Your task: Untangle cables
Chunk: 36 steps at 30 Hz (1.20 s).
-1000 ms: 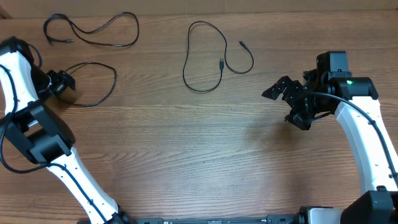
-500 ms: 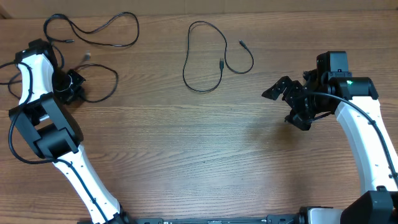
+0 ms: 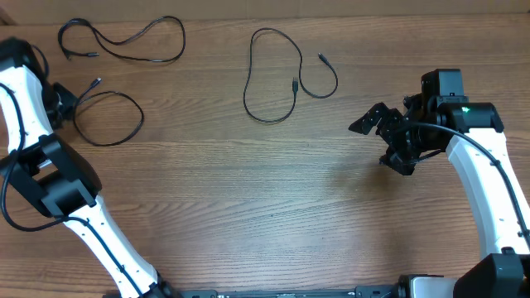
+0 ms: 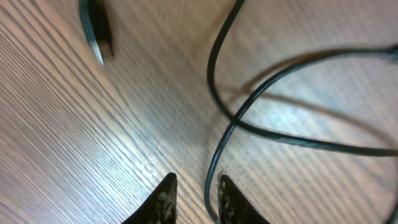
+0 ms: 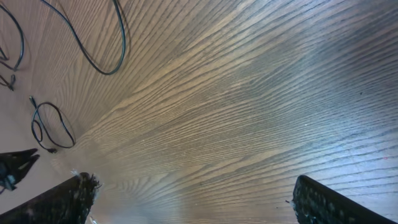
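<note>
Three thin black cables lie apart on the wooden table. One curls at the far left (image 3: 124,40), one loops at the top middle (image 3: 281,74), and a third forms a loop (image 3: 116,120) beside my left gripper (image 3: 66,101). In the left wrist view this third cable (image 4: 214,149) runs between the fingertips of my left gripper (image 4: 196,178), against the right finger, with a gap on its other side. Its plug (image 4: 96,37) lies ahead on the wood. My right gripper (image 3: 383,141) hangs wide open over bare wood at the right, holding nothing.
The table's far edge (image 3: 373,15) runs just behind the cables. A thicker arm cable (image 3: 12,207) hangs by the left arm's base. The right wrist view shows the middle cable (image 5: 118,50) far off.
My left arm reached right to the loop, closed, then drew back left. The loop shifted slightly left and its plug now points up. The jaws have parted a little. The right arm is still.
</note>
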Available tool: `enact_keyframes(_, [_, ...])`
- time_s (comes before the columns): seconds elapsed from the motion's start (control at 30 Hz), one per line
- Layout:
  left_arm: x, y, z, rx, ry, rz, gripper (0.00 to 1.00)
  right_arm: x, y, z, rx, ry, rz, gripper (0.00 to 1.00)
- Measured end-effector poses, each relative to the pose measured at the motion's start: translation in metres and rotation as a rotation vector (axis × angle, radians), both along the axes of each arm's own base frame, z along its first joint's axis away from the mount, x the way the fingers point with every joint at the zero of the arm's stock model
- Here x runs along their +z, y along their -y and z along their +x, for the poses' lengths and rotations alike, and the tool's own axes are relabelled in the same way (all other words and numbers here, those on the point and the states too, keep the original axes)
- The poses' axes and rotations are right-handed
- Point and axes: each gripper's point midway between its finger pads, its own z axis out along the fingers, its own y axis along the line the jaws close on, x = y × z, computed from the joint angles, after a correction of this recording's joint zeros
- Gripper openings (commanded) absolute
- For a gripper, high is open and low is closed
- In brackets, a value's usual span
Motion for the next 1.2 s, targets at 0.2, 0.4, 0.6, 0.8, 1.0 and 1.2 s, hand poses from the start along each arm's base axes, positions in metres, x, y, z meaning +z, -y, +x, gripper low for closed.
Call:
enact_keyframes(0.2, [0.01, 0.001, 0.002, -0.016, 0.005, 0.006, 0.59, 0.0, 0.0, 0.002, 0.0, 0.009, 0.0, 1.0])
enact_keyframes(0.4, [0.019, 0.09, 0.054, -0.366, 0.247, -0.338, 0.68, 0.004, 0.004, 0.019, -0.007, 0.085, -0.027, 1.0])
enact_keyframes(0.6, [0.043, 0.271, 0.12, -0.825, 0.436, -0.474, 0.99, -0.01, -0.004, 0.02, 0.022, 0.049, -0.034, 1.0])
enact_keyframes(0.8, [0.057, 0.446, 0.153, -1.06, 0.548, -0.308, 1.0, -0.017, -0.027, 0.005, 0.095, -0.003, -0.037, 1.0])
enact_keyframes(1.0, [0.042, 0.49, 0.177, -1.029, 0.622, -0.134, 1.0, -0.02, -0.037, -0.014, 0.133, -0.069, -0.041, 1.0])
enact_keyframes(1.2, [-0.04, 0.461, 0.181, -0.957, 0.467, -0.036, 0.71, -0.022, -0.036, -0.022, 0.145, -0.102, -0.045, 1.0])
